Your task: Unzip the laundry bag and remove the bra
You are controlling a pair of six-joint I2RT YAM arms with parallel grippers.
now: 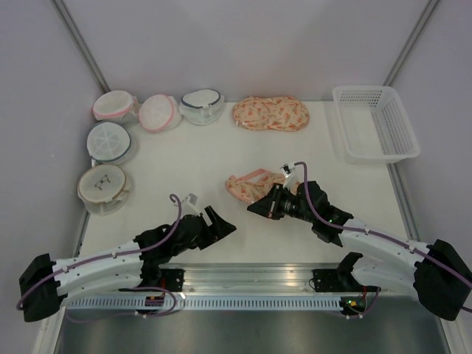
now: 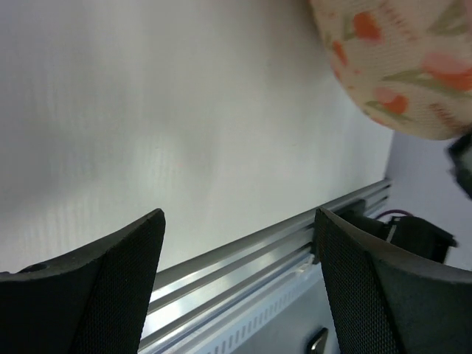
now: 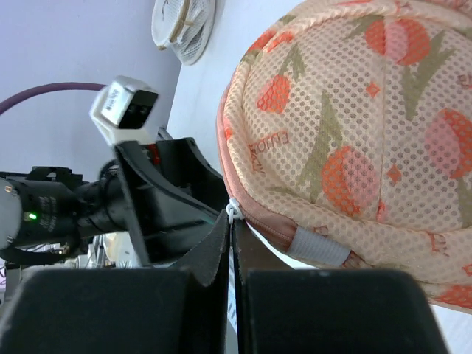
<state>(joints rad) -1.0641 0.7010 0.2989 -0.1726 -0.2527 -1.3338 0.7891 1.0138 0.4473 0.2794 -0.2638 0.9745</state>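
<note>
The peach, orange-printed laundry bag (image 1: 249,184) hangs above mid-table, and it fills the right wrist view (image 3: 354,125). My right gripper (image 1: 253,207) is at the bag's near-left end, shut (image 3: 230,221) on the small white zipper pull (image 3: 233,212) at the pink trim. My left gripper (image 1: 221,223) hovers low to the left of the bag. It is open (image 2: 240,217), with nothing between its fingers. A corner of the bag (image 2: 398,66) shows in the left wrist view's top right. The bra is hidden.
A look-alike peach case (image 1: 271,113) lies at the back centre. Several round mesh bags (image 1: 110,140) stand along the back left. A white basket (image 1: 375,122) sits at the back right. An aluminium rail (image 1: 243,279) runs along the near edge.
</note>
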